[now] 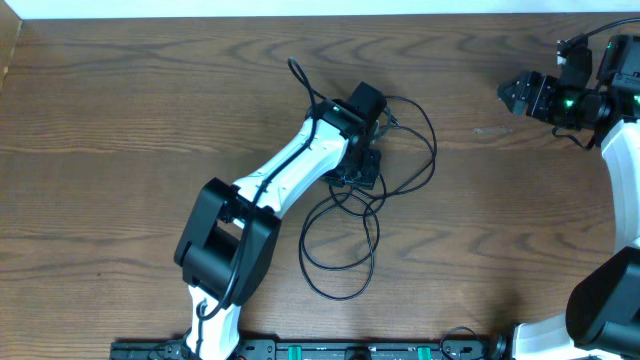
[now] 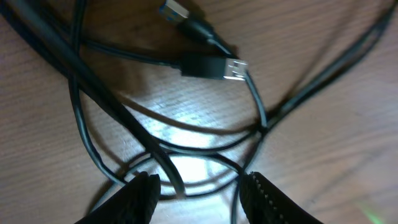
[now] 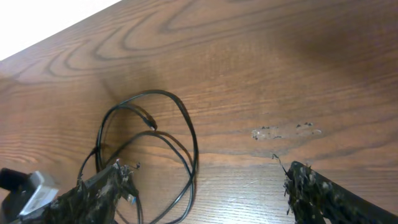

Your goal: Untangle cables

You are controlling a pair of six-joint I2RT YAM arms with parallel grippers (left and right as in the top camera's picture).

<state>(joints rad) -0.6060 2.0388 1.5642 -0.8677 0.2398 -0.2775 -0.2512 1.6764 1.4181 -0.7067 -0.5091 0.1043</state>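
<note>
The cables [image 1: 340, 235] are thin black cords tangled in loose loops at the table's middle, with one end trailing up at the back [image 1: 293, 68]. No white cord shows. My left gripper [image 1: 360, 168] is down on the tangle. In the left wrist view its jaws [image 2: 199, 190] are open, with black strands [image 2: 168, 168] crossing between them just above the wood. A USB plug [image 2: 221, 67] and a blue-tipped plug [image 2: 177, 9] lie ahead. My right gripper [image 1: 512, 95] is open and empty at the far right. Its jaws [image 3: 205, 190] look toward the cable loops [image 3: 186, 134].
The wooden table [image 1: 120, 120] has its back edge against a white wall [image 1: 300, 6]. A scuffed patch [image 3: 286, 131] marks the wood near the right gripper. The left arm [image 1: 290, 170] lies diagonally across the table's middle.
</note>
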